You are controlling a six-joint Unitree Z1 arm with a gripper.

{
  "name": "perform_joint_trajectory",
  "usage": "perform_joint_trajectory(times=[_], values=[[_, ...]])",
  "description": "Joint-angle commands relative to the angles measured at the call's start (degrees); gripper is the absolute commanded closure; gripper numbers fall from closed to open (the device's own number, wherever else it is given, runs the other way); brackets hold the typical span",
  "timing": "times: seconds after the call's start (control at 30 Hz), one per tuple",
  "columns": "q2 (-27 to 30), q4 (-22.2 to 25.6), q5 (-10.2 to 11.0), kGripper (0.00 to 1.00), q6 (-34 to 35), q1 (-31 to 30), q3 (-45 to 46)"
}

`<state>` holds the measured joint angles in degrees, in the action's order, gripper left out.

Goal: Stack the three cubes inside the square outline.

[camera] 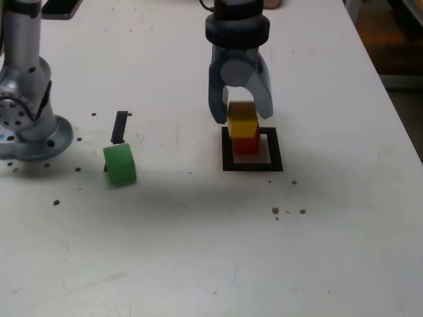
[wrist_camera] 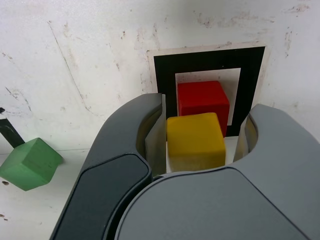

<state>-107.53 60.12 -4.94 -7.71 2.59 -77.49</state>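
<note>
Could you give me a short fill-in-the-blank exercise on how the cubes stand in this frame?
1. The yellow cube rests on top of the ____ cube.
2. The stack stands inside the square outline made of ____ tape.
3. The cube not yet stacked is ____ and lies apart, on the exterior view's left.
4. The gripper has its jaws on either side of the ____ cube.

Missing words: red; black; green; yellow
</note>
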Motion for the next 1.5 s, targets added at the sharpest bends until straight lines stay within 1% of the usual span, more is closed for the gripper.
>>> perform_joint_trajectory(times=[0.0,0.17,0.37,0.5,0.63,0.7,0.8,0.9,1.0,1.23,1.37,1.47], values=[[0.3,-0.3,0.2,0.36,-0.1,0.0,0.2],[0.3,-0.4,0.4,0.26,-0.2,0.0,0.5],[0.7,-0.4,0.6,0.22,-0.6,0.0,0.4],[2.7,-0.4,1.9,0.19,-1.0,0.0,0.0],[6.9,0.6,3.7,0.17,-1.2,0.0,0.0],[9.3,1.6,4.2,0.15,-1.4,0.0,0.4],[12.6,3.6,4.4,0.11,-1.6,0.0,1.8],[15.5,6.4,4.4,0.04,-1.3,-0.2,4.3],[17.7,9.5,4.5,0.01,-0.4,-0.6,6.5],[21.4,15.9,5.0,0.00,4.5,-2.6,10.3],[22.1,17.0,4.6,0.00,8.1,-3.5,13.1],[22.1,17.0,3.7,0.00,10.4,-4.0,15.0]])
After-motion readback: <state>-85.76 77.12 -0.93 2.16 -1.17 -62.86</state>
